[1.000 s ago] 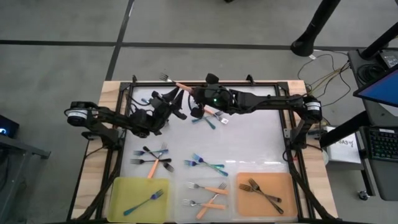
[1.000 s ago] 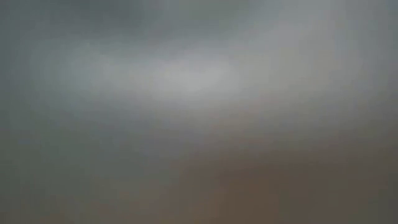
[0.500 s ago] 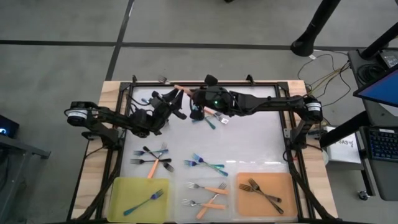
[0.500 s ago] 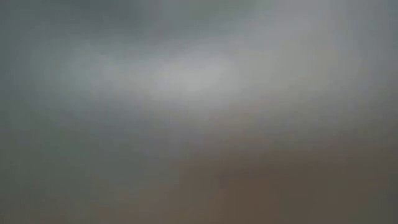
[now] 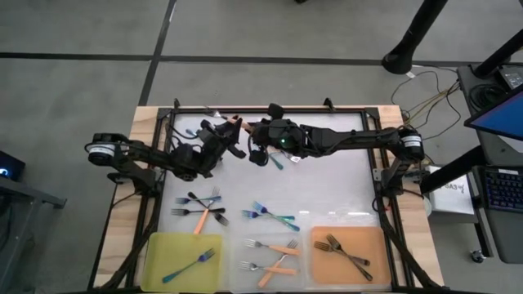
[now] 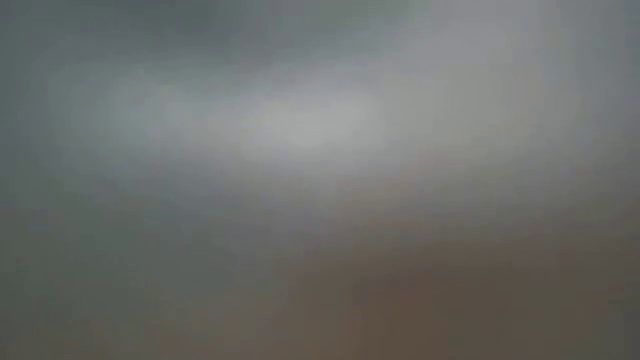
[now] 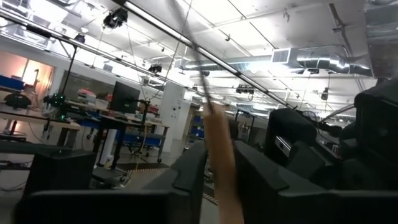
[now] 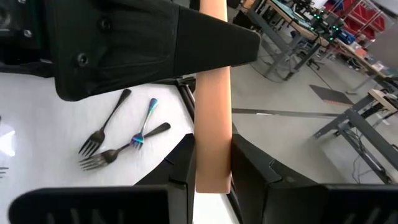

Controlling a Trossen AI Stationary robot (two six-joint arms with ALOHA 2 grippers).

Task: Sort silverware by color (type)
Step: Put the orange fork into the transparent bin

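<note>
One orange-handled fork (image 5: 237, 121) hangs in the air near the table's far edge, its silver tines (image 5: 215, 110) pointing far-left. My left gripper (image 5: 231, 131) (image 7: 219, 149) and my right gripper (image 5: 255, 145) (image 8: 213, 140) meet there, and both are shut on the fork's handle. Loose silverware lies on the white mat. There are dark and orange forks (image 5: 200, 208), blue forks (image 5: 270, 215), and dark and blue forks (image 8: 118, 140) at the far left. The low view shows only blur. My left gripper pinches the orange handle (image 7: 219, 177) between its two fingers, coming from the table's left. The fork runs out past the fingertips, with its thin neck (image 7: 193, 43) rising beyond them. It is clear of the table. My right gripper pinches the same orange handle (image 8: 213, 158) between its two fingers, coming roughly level from the table's right. The fingers lie across the handle. Farther along the handle sits the left gripper's dark finger (image 8: 155, 43). The fork is lifted clear of the mat.
Three trays line the near edge: a yellow one (image 5: 163, 245) with a blue fork, a clear one (image 5: 245, 245) with orange forks, and an orange one (image 5: 372, 245) with dark forks. More forks (image 5: 276, 159) lie under the right gripper. A black frame borders the mat.
My right gripper has shifted a little toward the table's near edge with the orange-handled fork, bringing the handle closer in to my left gripper. The fork has stayed clear of the table.
</note>
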